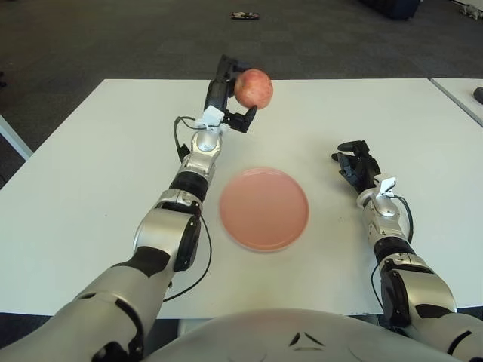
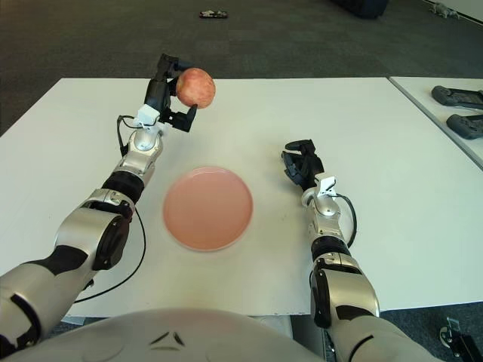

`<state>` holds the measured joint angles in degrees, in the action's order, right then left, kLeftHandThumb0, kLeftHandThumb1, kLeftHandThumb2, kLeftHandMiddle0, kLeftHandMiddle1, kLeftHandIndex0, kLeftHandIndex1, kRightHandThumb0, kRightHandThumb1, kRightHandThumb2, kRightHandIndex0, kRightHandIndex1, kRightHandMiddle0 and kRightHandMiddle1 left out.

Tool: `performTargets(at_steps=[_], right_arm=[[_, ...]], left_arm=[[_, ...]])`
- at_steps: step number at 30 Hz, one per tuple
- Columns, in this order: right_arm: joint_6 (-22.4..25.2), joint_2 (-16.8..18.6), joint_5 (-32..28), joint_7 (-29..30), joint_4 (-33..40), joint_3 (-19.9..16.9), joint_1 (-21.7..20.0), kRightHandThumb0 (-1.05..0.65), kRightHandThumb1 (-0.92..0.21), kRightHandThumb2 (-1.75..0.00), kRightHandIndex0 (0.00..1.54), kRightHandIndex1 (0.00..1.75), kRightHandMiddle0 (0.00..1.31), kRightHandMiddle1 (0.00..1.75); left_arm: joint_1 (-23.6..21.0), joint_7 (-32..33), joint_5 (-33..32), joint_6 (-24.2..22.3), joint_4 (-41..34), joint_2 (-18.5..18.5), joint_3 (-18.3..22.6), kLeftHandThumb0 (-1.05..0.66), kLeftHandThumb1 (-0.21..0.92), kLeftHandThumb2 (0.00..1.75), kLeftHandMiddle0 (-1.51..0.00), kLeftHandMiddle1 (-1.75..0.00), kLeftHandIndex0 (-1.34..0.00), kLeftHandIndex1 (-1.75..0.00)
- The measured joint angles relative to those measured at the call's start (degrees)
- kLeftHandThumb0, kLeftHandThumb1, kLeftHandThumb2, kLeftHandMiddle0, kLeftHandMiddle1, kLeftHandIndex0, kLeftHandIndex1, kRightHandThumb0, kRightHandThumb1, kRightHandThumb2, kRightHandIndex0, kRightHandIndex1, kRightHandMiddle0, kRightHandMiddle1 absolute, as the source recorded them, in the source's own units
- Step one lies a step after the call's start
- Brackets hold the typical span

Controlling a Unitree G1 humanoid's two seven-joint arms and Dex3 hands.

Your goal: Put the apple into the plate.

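Observation:
A red-yellow apple is held up in the air by my left hand, whose fingers are shut around it, above the far middle of the white table. The pink plate lies flat on the table, nearer to me and slightly right of the apple, with nothing in it. My right hand shows to the right of the plate, its dark fingers curled and holding nothing.
A second white table stands at the right with dark devices on it. A small dark object lies on the grey carpet beyond the table.

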<state>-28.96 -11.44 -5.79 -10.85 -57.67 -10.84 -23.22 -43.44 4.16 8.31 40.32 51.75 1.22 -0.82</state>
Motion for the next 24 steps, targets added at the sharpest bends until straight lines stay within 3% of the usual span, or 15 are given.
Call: performTargets(at_steps=[8,12,24], right_arm=[[-0.2,0.1,0.0,0.1,0.0,0.0,0.1,-0.35,-0.92,-0.47,0.34,1.23,0.25,1.69],[-0.2,0.1,0.0,0.2,0.0,0.0,0.1,-0.35,-0.92,-0.47,0.34,1.23,0.25,1.69],[-0.2,0.1,0.0,0.4,0.1,0.1,0.2,-0.35,-0.92,-0.47,0.34,1.23,0.25,1.69]], left_arm=[[10.6,-6.2,1.3,1.3,-6.8,0.0,-5.0,0.00,-0.05,1.69,-0.92,-1.61,-0.67,-1.75],[13.7,-9.0,2.6,1.2,-8.7,0.8,-7.1,0.00,-0.05,1.68,-0.92,-1.61,-0.67,-1.75],[15.8,-13.6,6.3,-0.8,-13.6,6.0,-10.7,0.00,-0.04,1.68,-0.92,-1.60,-0.66,-1.75]])
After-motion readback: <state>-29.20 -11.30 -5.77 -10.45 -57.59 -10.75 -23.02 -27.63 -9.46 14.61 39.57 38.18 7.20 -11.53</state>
